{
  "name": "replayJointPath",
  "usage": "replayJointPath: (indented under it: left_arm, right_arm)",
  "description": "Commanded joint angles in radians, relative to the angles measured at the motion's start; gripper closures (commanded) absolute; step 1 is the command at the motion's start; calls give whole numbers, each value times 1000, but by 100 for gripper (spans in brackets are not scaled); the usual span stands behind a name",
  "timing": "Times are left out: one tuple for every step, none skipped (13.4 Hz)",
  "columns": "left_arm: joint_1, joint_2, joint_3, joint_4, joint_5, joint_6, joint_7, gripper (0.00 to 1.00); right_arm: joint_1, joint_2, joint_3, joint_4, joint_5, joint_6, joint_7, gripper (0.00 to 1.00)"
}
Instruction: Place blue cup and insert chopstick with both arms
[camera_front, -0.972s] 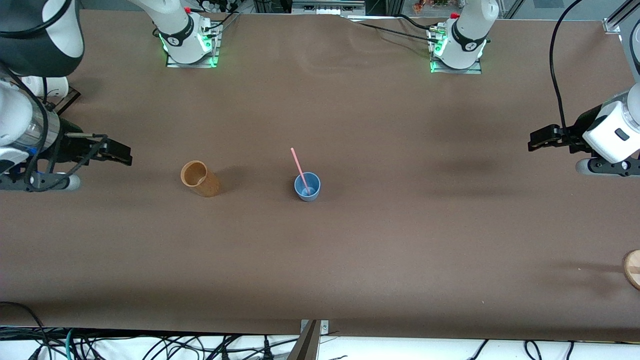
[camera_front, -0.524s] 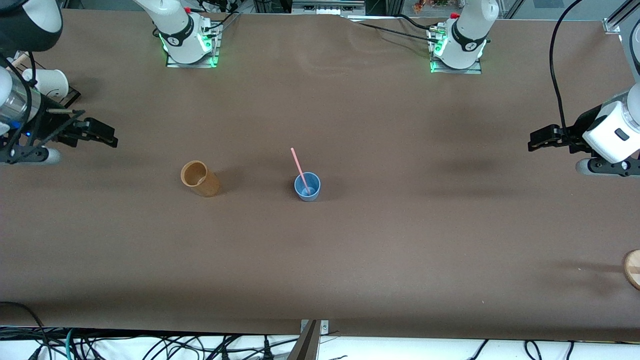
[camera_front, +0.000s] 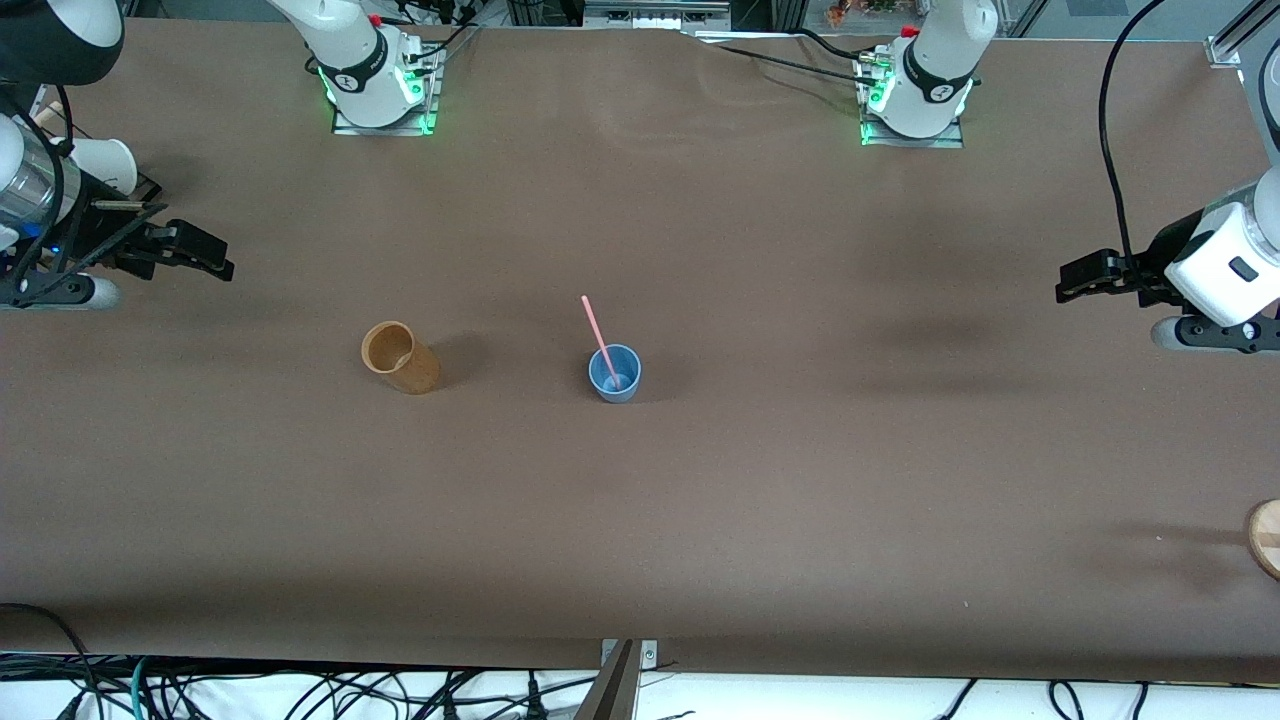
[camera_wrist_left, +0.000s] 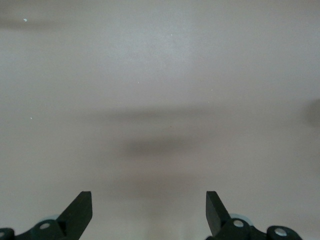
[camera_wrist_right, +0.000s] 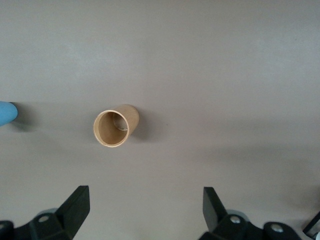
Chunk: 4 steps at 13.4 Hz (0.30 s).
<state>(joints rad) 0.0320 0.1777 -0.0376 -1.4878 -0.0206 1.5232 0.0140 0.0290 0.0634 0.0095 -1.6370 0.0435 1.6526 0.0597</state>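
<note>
The blue cup (camera_front: 615, 373) stands upright mid-table. The pale-pink chopstick (camera_front: 598, 337) stands in it, leaning on the rim with its top tilted toward the robot bases. The cup's edge also shows in the right wrist view (camera_wrist_right: 7, 113). My right gripper (camera_front: 205, 255) is open and empty over the table at the right arm's end, apart from both cups. In the right wrist view it (camera_wrist_right: 145, 207) has the tan-brown cup ahead of it. My left gripper (camera_front: 1075, 277) is open and empty over the left arm's end of the table. In the left wrist view it (camera_wrist_left: 148, 210) shows only bare table.
A tan-brown cup (camera_front: 398, 357) stands beside the blue cup, toward the right arm's end; it also shows in the right wrist view (camera_wrist_right: 115, 126). A white paper cup (camera_front: 102, 163) sits at the right arm's table edge. A round wooden piece (camera_front: 1266, 536) lies at the left arm's edge.
My right gripper has pulled back from beside the tan cup toward the right arm's table edge and the robot bases. The left arm, cups and chopstick have not moved.
</note>
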Motion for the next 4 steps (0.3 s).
replayJointPath:
  left_arm:
    - [-7, -1, 2, 3, 22, 5, 18, 0]
    - [-7, -1, 2, 3, 22, 5, 18, 0]
    - [-7, 0, 2, 4, 22, 5, 18, 0]
    - [-7, 2, 2, 3, 22, 5, 18, 0]
  right_arm:
    - [-20, -34, 20, -32, -25, 19, -14, 0]
    - [-20, -31, 18, -32, -25, 19, -14, 0]
    - [-20, -30, 18, -30, -25, 13, -15, 0]
    - [-18, -33, 20, -29, -27, 12, -17, 0]
